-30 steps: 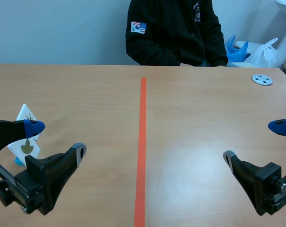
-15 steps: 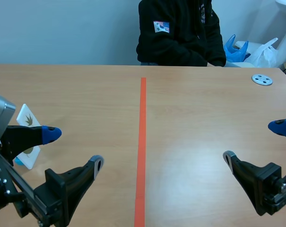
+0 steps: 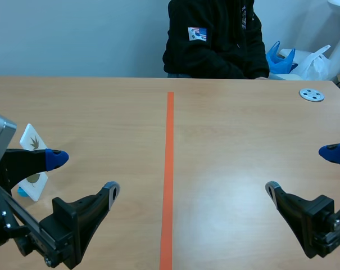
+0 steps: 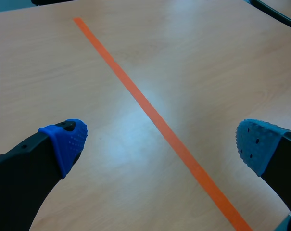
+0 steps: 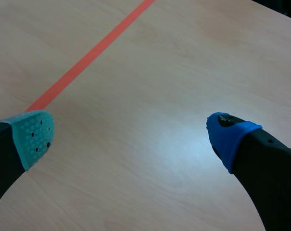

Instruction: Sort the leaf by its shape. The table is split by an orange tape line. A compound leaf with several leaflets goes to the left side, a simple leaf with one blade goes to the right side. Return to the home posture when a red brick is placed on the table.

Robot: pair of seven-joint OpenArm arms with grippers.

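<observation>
Left claw (image 3: 84,175) partly hides leaf card (image 3: 31,138); possibly metal disc (image 3: 312,94) far right.

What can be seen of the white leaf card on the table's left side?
The white card stands tilted on one corner on the table, left of the orange tape line. It looks like stiff paper. Brownish-green leaf pictures show on it, too small to tell their shape. A small blue piece sits at its lower corner, perhaps a stand. A finger of the open left gripper crosses in front of its middle; contact unclear.
</observation>
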